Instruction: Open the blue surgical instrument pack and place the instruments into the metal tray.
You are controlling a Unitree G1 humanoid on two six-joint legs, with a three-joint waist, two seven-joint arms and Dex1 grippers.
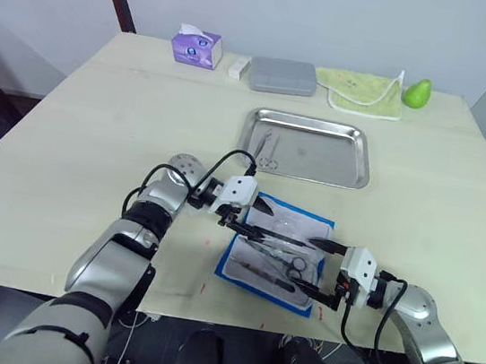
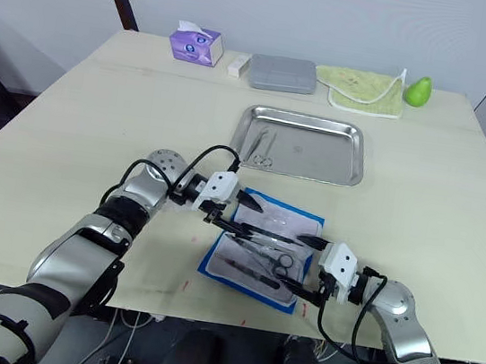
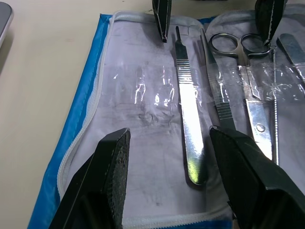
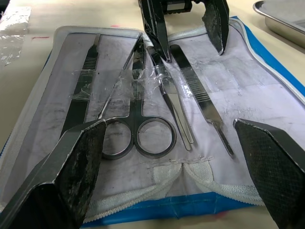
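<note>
The blue surgical instrument pack (image 1: 297,219) lies unfolded near the table's front edge, pale lining up. Several instruments rest on it under clear strips: scissors (image 4: 138,136), a flat steel handle (image 3: 190,119) and ridged forceps (image 4: 200,98). My left gripper (image 1: 264,220) is open low over the pack's far-left part, its fingers (image 3: 112,176) on either side of the flat handle. Facing it from the near-right, my right gripper (image 1: 308,265) is open wide, its fingers (image 4: 71,176) spanning the scissors' rings. Beyond the pack, the metal tray (image 1: 320,148) holds a couple of instruments (image 1: 268,149).
Along the far edge stand a purple tissue box (image 1: 196,49), a small white box (image 1: 237,67), a grey case (image 1: 282,76), a green cloth (image 1: 360,92) and a green pear (image 1: 417,93). The table's front edge (image 1: 206,317) runs just below the pack.
</note>
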